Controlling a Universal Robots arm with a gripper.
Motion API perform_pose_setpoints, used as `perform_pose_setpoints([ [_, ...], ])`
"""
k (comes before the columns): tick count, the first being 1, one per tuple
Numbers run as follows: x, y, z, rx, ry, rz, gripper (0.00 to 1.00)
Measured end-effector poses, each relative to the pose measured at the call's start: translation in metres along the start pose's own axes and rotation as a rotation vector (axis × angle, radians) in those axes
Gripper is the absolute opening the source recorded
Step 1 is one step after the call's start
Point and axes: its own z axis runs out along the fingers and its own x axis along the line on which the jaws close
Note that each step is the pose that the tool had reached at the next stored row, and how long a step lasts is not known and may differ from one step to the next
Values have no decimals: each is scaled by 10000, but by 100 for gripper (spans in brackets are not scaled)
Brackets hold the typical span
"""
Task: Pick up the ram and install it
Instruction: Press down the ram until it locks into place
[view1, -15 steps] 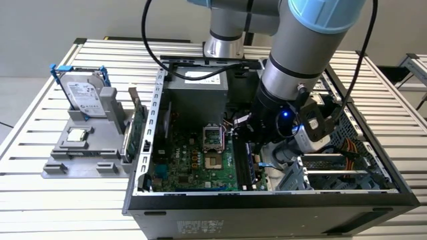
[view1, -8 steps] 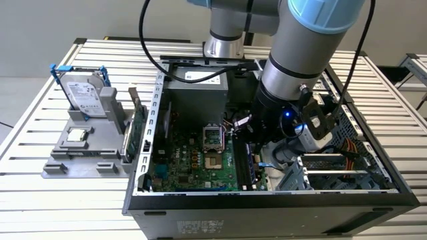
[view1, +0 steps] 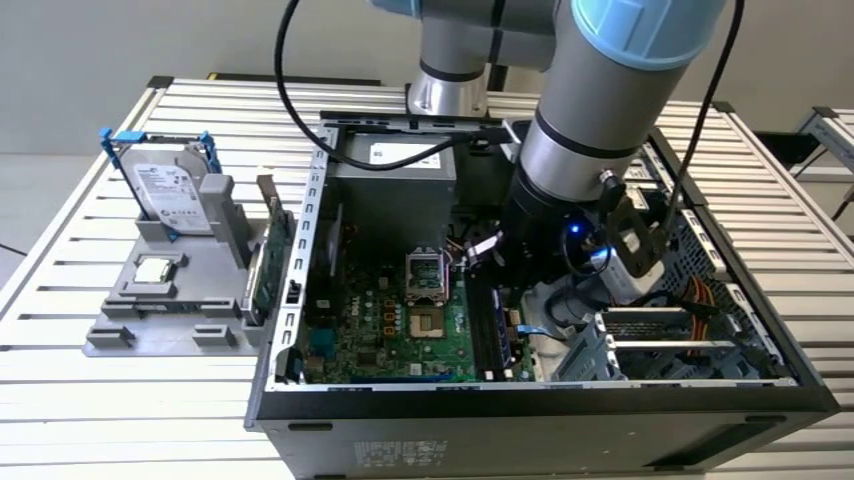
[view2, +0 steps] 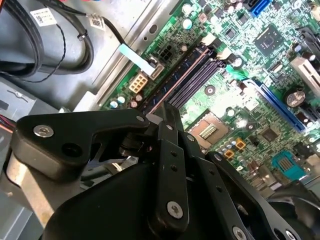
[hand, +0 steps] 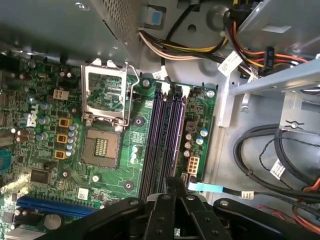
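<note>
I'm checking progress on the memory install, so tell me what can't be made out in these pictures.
Near ends of the memory slots: covered by the gripper in the first wrist view.

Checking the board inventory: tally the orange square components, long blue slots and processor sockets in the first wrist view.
Small orange square components: 3
Long blue plastic slot: 1
Silver metal-framed processor socket: 1
Total: 5
</note>
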Motion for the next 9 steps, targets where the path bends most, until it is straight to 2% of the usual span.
perform_pose_setpoints([
  [9,0,30,8,31,5,-1003,0],
])
